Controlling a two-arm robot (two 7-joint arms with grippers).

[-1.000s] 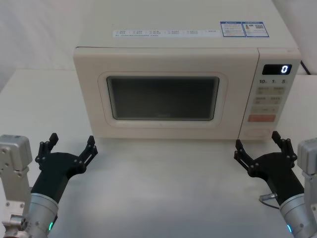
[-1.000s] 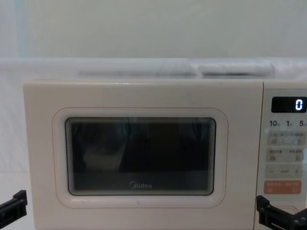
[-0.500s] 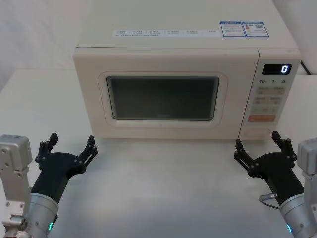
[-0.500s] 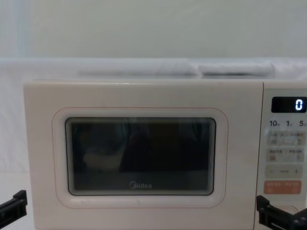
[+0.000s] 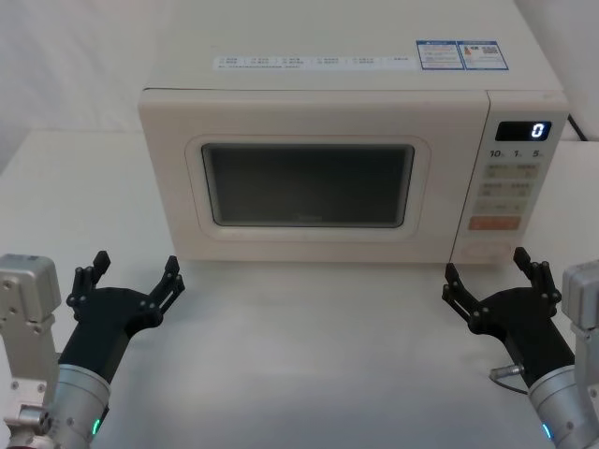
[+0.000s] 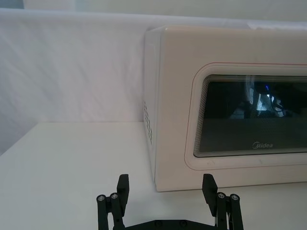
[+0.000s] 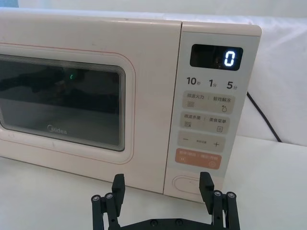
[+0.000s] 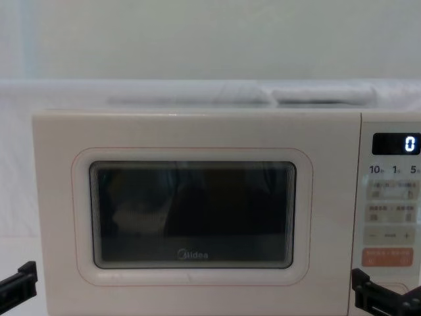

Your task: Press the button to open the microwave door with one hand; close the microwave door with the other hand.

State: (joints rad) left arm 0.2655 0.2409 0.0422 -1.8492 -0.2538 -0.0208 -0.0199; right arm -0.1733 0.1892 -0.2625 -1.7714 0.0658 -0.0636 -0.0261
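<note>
I'm holding the right gripper (image 5: 492,273) wide open, gripping nothing, on the near side of the button (image 7: 189,184) at the panel's bottom right. Approx. plan: I'm aligning one fingertip square-on, pressing straight in. Left gripper (image 5: 131,275) is idling open, empty, near-left. The microwave door (image 5: 309,182) is sitting shut. Qty: 1 button, 1 door, 2 grippers.

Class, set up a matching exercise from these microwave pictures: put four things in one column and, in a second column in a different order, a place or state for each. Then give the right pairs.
Things:
1. microwave door
2. button
3. display
4. left gripper

Place or state:
A. bottom of the control panel, under the orange key
B. shut, flush with the oven front
C. open, over the table before the door's left end
D. lit, showing 0

Pairs: 1-B, 2-A, 3-D, 4-C
</note>
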